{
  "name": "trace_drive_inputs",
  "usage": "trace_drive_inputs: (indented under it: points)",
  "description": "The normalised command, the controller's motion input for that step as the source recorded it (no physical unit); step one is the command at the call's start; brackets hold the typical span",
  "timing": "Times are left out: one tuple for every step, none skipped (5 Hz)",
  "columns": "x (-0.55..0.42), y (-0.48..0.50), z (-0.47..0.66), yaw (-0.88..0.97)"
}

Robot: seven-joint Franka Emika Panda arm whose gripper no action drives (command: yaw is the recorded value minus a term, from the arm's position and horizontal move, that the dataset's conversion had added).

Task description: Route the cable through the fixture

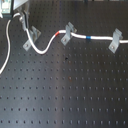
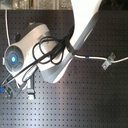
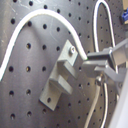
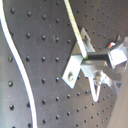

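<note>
Gripper (image 3: 96,64) pinches the cable (image 3: 45,16) just beside the nearest clip (image 3: 61,75), presumably to press it into that slot. Farther on, in the first exterior view, the cable already sits in the middle clip (image 1: 67,33) and far clip (image 1: 115,39) on the breadboard (image 1: 65,95).

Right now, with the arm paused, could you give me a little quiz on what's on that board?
1. Count: how many metal clips stand on the black board in the first exterior view?
2. True or false: the red band on the cable lies to the first exterior view's left of the blue band.
3. In the first wrist view, what does the gripper hold? A) nothing B) the cable C) a clip

Key: 1) three; 2) true; 3) B
</note>
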Motion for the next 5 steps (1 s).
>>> trace_drive_inputs:
  points:
    - [-0.061,-0.374,0.0,-0.56]
    - [0.024,-0.395,0.0,-0.49]
    - [-0.172,-0.376,0.0,-0.35]
    - [-0.181,-0.307,-0.03,-0.39]
    - [-0.24,-0.106,0.0,-0.41]
